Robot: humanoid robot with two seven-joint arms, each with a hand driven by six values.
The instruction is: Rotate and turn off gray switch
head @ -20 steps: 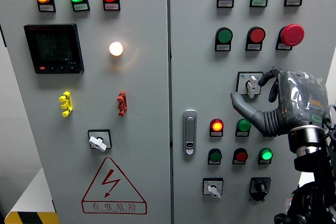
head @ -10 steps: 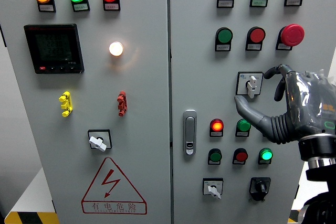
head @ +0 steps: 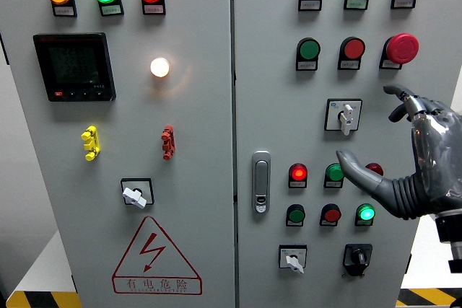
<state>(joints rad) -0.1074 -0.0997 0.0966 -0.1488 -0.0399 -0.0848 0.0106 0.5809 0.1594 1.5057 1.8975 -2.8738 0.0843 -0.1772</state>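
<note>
The gray rotary switch (head: 346,116) sits in a square plate on the right cabinet door, its pale handle pointing straight up and down. My right hand (head: 369,128) hovers to the right of it and a little lower, fingers spread and holding nothing. Its thumb (head: 354,167) points left over the small red and green lamps, and its index finger (head: 401,94) is raised to the switch's right. No finger touches the switch. My left hand does not show.
Two more pale rotary switches sit at the lower left door (head: 135,195) and lower right door (head: 292,258), with a black one (head: 356,255) beside it. A red mushroom button (head: 401,47) is above my hand. A door handle (head: 260,181) stands at the seam.
My right hand has drawn back from the gray switch, sliding right, and its fingers have opened away from the handle. The handle now stands upright.
</note>
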